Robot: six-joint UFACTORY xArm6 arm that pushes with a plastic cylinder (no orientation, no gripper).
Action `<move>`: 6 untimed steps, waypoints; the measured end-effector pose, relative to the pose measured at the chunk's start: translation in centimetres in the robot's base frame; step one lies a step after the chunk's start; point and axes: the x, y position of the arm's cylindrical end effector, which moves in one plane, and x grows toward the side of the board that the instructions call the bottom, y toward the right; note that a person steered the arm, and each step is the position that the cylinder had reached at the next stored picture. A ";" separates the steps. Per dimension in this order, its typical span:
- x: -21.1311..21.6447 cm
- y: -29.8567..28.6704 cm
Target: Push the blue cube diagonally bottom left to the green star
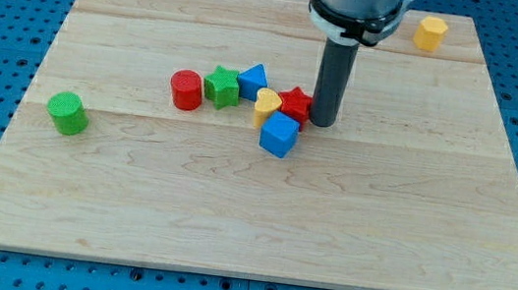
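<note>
The blue cube point(279, 135) lies near the board's middle, just below a yellow heart-shaped block point(266, 105) and a red star-shaped block point(295, 103). The green star point(222, 86) sits to the upper left of the cube, between a red cylinder point(187, 90) and a blue triangular block point(252, 80). My tip point(322, 123) stands to the upper right of the blue cube, right beside the red star's right edge. The rod rises to the view's top.
A green cylinder point(68, 113) sits alone at the view's left. A yellow block point(431, 33) lies near the top right corner of the wooden board point(249, 223). Blue pegboard surrounds the board.
</note>
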 end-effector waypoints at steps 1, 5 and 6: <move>0.0 -0.2; 3.1 -7.1; 4.1 -9.7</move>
